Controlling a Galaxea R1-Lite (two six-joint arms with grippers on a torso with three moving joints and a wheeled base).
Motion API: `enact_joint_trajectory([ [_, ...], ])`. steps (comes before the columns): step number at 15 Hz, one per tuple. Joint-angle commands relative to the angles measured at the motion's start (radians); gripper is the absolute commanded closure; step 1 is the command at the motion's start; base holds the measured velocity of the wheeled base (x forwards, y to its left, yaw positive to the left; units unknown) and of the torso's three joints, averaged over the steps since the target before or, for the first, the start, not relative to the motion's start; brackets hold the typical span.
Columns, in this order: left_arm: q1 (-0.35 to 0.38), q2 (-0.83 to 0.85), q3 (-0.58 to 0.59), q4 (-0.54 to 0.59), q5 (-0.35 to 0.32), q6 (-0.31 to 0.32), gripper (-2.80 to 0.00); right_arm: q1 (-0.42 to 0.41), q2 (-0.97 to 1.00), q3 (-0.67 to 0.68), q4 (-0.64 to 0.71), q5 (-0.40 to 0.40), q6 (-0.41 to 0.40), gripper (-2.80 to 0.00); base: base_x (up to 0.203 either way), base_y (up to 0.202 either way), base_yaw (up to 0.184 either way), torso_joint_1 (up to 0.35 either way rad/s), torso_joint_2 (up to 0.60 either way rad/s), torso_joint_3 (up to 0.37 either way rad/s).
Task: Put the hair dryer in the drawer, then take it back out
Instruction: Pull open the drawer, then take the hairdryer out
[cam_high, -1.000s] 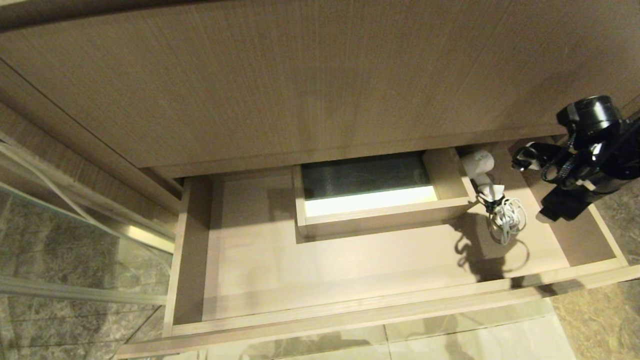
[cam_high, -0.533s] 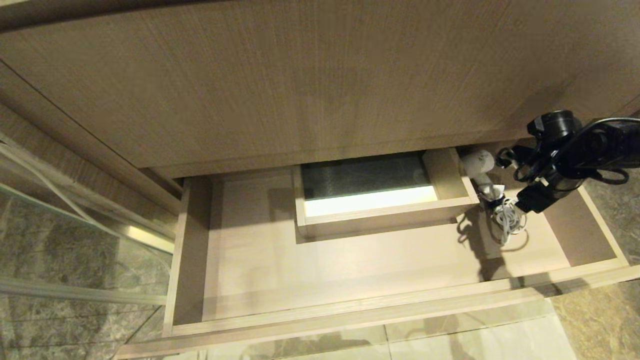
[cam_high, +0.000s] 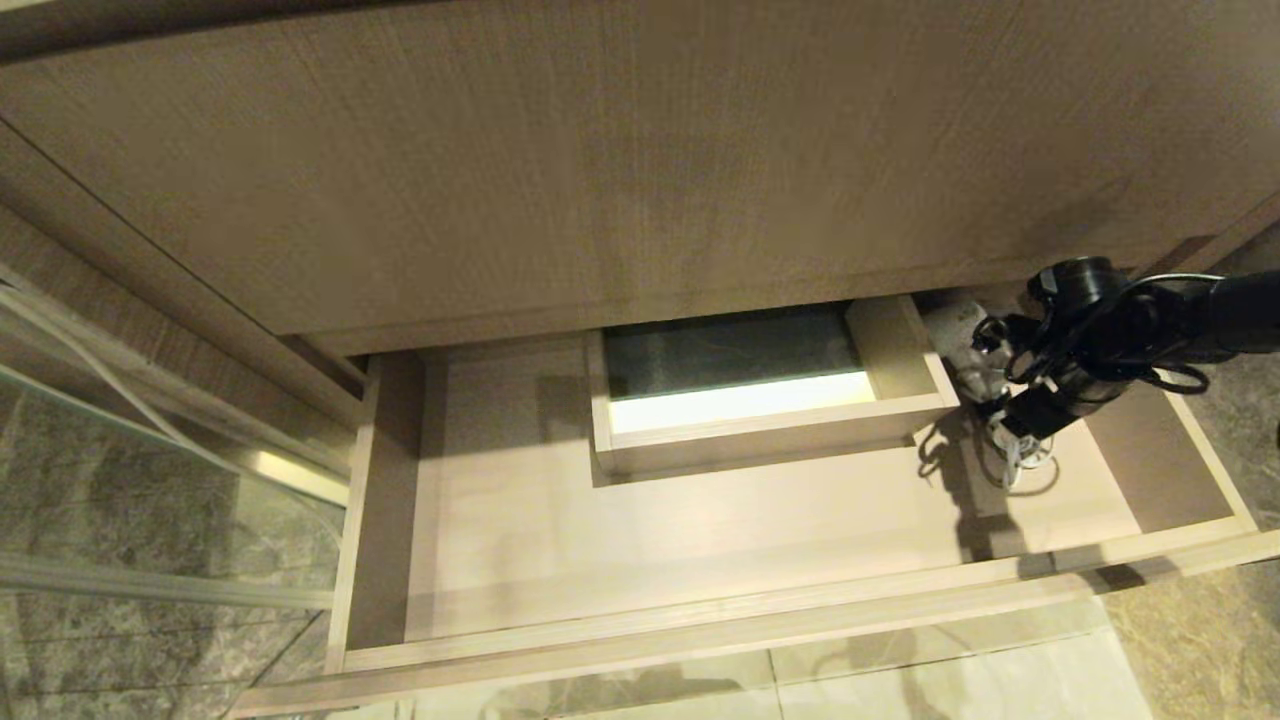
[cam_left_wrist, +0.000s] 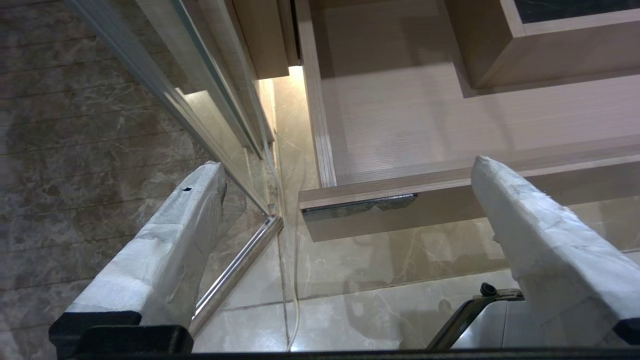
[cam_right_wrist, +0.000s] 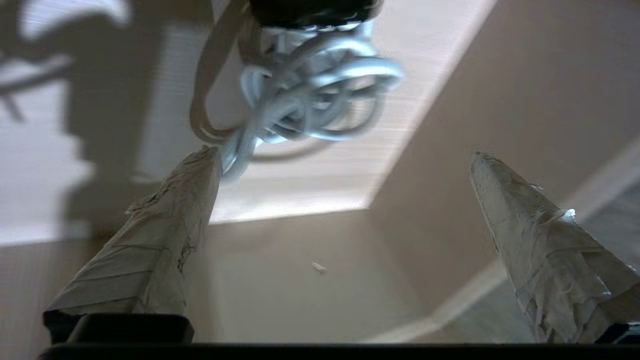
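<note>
Currently the hair dryer (cam_high: 957, 322) lies in the drawer (cam_high: 700, 530) near its back right corner, and the right gripper (cam_high: 1010, 425) hangs over the bundled cord (cam_right_wrist: 310, 95), jaws wide and empty, likely lining up to lift it out; left gripper (cam_left_wrist: 345, 240) parked, jaws open.

The drawer (cam_high: 700, 560) was light beige with a fine wood grain, its boxed middle cutout (cam_high: 735, 375) showing dark mottled stone above a bright cream strip. The panel (cam_high: 600, 150) above it was a darker brown wood grain. The hair dryer (cam_high: 958, 322) was white, its bundled cord (cam_right_wrist: 310, 95) white under a black strap (cam_right_wrist: 310, 10). The right tool (cam_right_wrist: 345, 165) had fingers wrapped in pale grey tape on a black body. The left tool (cam_left_wrist: 350, 175) looked alike. The floor (cam_high: 950, 670) was glossy cream marble with brown veins.
</note>
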Motion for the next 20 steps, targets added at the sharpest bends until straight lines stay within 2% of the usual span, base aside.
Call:
enact_joint_trajectory([
  [1,0.000,0.000,0.000,0.000,0.000,0.000,-2.80,-0.007,0.051,0.001,-0.007,0.015,0.014,-2.80,0.000,0.000,0.000,0.000,0.00,0.000],
  [6,0.000,0.000,0.000,-0.002,0.000,0.000,-2.80,-0.007,0.052,0.003,-0.011,0.020,0.018,-2.80,0.000,0.000,0.000,0.000,0.00,0.000],
  [7,0.000,0.000,0.000,-0.002,0.000,0.000,-2.80,-0.006,0.057,0.013,-0.052,0.061,0.032,-2.80,0.000,0.000,0.000,0.000,0.00,0.000],
  [9,0.000,0.000,0.000,-0.002,0.000,0.000,-2.80,-0.005,0.058,0.013,-0.054,0.062,0.033,-2.80,0.000,0.000,0.000,0.000,0.00,0.000],
  [10,0.000,0.000,0.000,0.000,0.000,0.000,-2.80,-0.006,0.058,0.015,-0.076,0.085,0.037,-2.80,0.000,0.000,0.000,0.000,0.00,0.000],
  [12,0.000,0.000,0.000,-0.002,0.000,0.000,-2.80,-0.008,0.070,0.013,-0.168,0.233,0.050,-2.80,0.000,0.000,0.000,0.000,0.00,0.000],
  [13,0.000,0.000,0.000,-0.001,0.000,0.000,-2.80,-0.009,0.072,0.011,-0.171,0.236,0.052,-2.80,0.000,0.000,0.000,0.000,0.00,0.000],
  [14,0.000,0.000,0.000,0.000,0.000,0.000,-2.80,-0.018,0.089,-0.006,-0.190,0.278,0.075,-2.80,0.000,0.000,0.000,0.000,0.00,0.000],
  [20,0.000,0.000,0.000,0.000,0.000,0.000,-2.80,-0.052,0.114,-0.014,-0.262,0.297,0.097,-2.80,0.000,0.000,0.000,0.000,0.00,0.000],
])
